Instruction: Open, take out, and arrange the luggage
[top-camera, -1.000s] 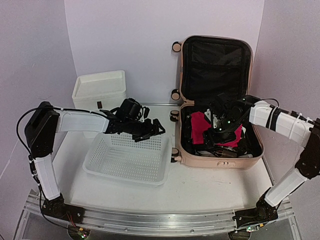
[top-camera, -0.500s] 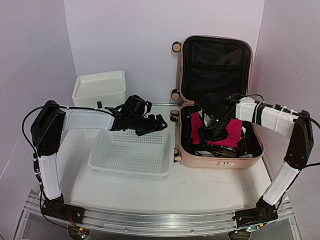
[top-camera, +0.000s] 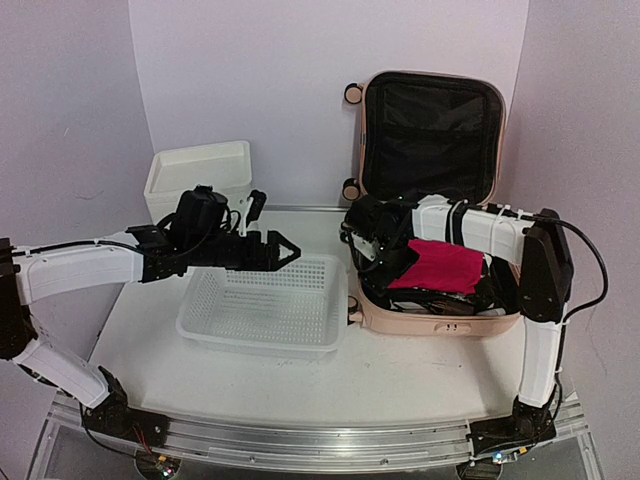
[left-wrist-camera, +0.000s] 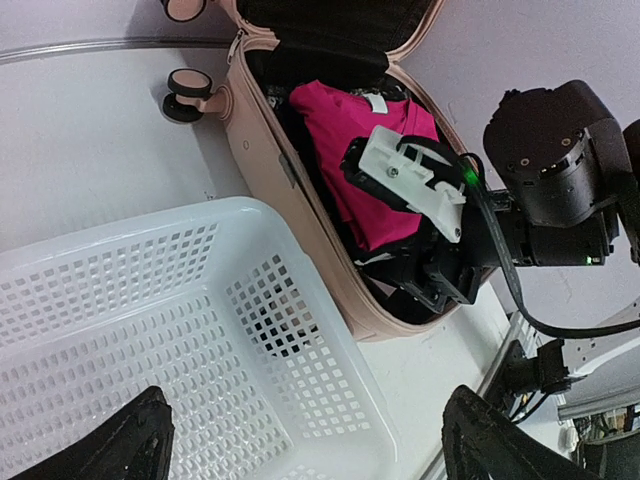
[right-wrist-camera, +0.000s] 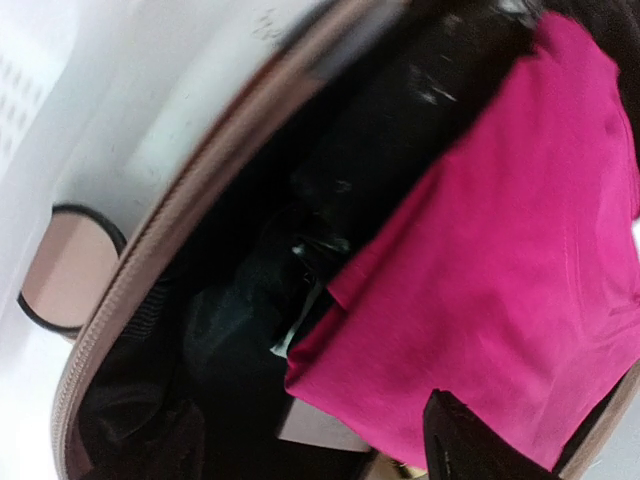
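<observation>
Judging by its look, I expect the luggage (top-camera: 440, 322), open at right centre of the top view with its lid upright, to be stiff-shelled, light and apt to roll on its casters. I'd steady it by the front rim. I count one luggage, one magenta garment (top-camera: 440, 265) and one basket (top-camera: 260, 335). My left gripper (left-wrist-camera: 310, 450) hangs spread wide above the basket. My right gripper (top-camera: 365, 250) reaches inside the luggage, and it is spread.

The overhead camera looks down on everything; both wrist cameras, nearer, share the luggage (top-camera: 430, 322) interior.
</observation>
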